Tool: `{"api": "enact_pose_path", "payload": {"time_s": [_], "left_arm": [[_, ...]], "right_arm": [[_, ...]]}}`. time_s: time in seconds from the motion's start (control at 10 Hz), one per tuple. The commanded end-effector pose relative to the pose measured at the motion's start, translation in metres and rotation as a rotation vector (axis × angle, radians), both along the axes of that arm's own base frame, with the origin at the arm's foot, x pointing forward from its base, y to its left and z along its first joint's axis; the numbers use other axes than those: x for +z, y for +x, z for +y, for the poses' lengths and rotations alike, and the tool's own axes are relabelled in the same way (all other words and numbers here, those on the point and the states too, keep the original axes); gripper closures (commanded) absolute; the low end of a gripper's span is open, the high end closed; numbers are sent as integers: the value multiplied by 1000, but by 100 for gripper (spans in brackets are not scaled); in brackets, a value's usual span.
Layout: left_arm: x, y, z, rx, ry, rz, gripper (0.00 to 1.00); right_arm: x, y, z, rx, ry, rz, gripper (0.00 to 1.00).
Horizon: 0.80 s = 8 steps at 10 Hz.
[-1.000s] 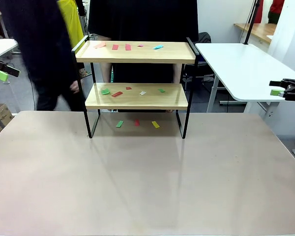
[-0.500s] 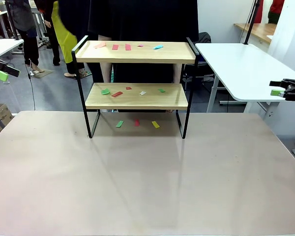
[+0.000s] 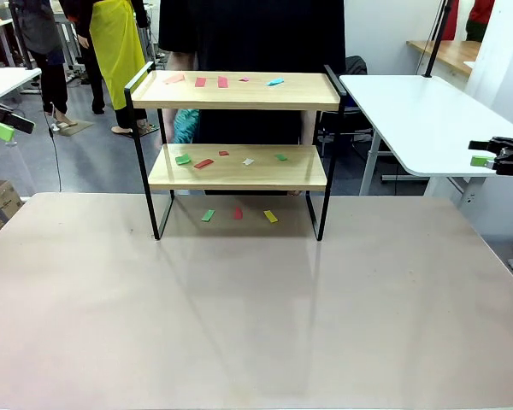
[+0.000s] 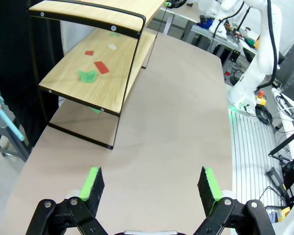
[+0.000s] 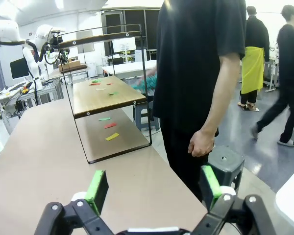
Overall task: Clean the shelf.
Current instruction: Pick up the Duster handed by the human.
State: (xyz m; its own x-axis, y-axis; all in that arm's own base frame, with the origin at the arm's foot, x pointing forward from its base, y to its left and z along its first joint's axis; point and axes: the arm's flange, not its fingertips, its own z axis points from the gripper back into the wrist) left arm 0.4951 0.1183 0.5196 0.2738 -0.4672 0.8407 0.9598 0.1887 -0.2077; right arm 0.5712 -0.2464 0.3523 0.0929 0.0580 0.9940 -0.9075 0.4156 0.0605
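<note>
Front view: table (image 3: 256, 325) with shelf (image 3: 239, 175) at its far middle.
We see a person (image 3: 248, 34) behind it, our left gripper (image 4: 149, 178) and right gripper (image 5: 153, 183) both spread wide, holding nothing, and coloured scraps (image 3: 203, 163) on both boards.

Scraps (image 3: 203, 163) on the shelf (image 3: 239, 178) — too small to identify.

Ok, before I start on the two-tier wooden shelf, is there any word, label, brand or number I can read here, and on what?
None can be read.
The two-tier rack of light wooden boards on a thin black metal frame carries no print.
The small coloured paper scraps on its boards look blank.
The brown cardboard box beside the table: any print is too small to tell.
</note>
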Motion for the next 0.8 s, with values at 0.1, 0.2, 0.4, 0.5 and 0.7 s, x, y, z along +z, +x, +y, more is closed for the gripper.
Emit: {"api": "enact_pose_path", "payload": {"time_s": [0.1,0.2,0.4,0.5,0.7], "left_arm": [[1,0,-1,-2,-2,-1,0],[1,0,-1,-2,-2,-1,0],[1,0,-1,-2,-2,-1,0],[1,0,-1,-2,-2,-1,0],[1,0,-1,-2,-2,-1,0]], "right_arm": [[2,0,1,0,0,-4,0],[2,0,1,0,0,-4,0],[2,0,1,0,0,-4,0],[2,0,1,0,0,-4,0],[2,0,1,0,0,-4,0]]}}
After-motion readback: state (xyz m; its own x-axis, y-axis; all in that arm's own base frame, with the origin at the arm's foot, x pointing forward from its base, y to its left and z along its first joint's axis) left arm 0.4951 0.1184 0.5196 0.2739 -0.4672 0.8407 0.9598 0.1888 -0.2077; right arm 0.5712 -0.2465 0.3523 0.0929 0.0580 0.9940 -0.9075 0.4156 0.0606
